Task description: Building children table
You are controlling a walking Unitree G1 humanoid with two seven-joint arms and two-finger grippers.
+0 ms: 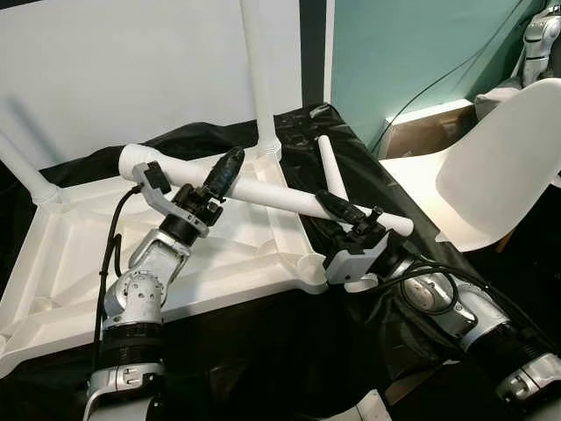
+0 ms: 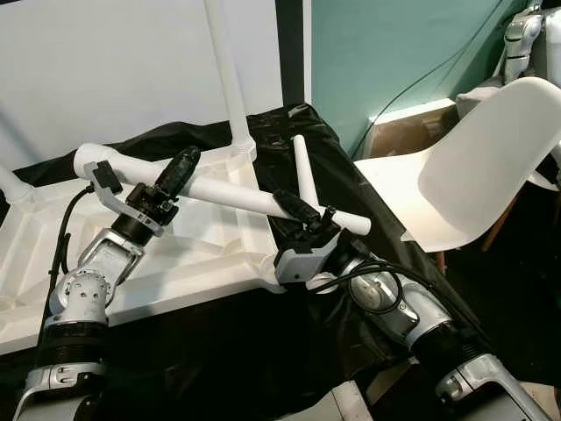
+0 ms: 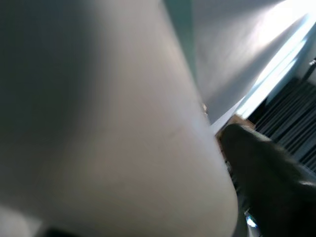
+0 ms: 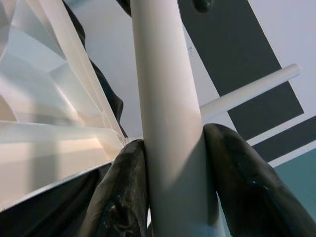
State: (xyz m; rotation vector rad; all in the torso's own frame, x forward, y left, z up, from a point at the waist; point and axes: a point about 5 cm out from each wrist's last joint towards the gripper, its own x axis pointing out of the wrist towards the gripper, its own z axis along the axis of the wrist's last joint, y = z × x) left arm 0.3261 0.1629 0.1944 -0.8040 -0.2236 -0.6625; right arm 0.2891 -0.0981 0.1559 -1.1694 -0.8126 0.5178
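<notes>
A: Count?

B: 1 loose white table leg (image 1: 272, 194), held off the tabletop by both grippers. 1 white tabletop (image 1: 237, 250), flipped underside up, on a black sheet (image 1: 342, 167). 2 legs already standing in corner sockets: one upright at the far corner (image 1: 259, 79), one at the left corner (image 1: 22, 171), leaning out toward 10 o'clock. 1 more thin white leg (image 1: 331, 175) lying on the sheet, just past the tabletop's right edge.

A: Held leg, which way?

B: Long axis near level, running approx 10 o'clock to 4 o'clock across the head views. Fat end at 10, over the tabletop's back part; narrow end at 4, sticking out beyond the right gripper, past the tabletop's right rim. Slight downward tilt toward the 4 end.

A: Grippers?

B: Left gripper (image 1: 226, 172) clamped on the leg w/ both black fingers, approx a third along from the fat end. Right gripper (image 1: 337, 207) also clenched on the same leg near the narrow end; right wrist view shows fingers (image 4: 126, 182) pressed against either side of the tube.

A: Around it?

B: 1 white shell chair (image 1: 491, 167) at 3 o'clock, well apart from the tabletop. Teal wall behind it, white wall behind the tabletop. Left wrist view too blurred, just white tube up close.
</notes>
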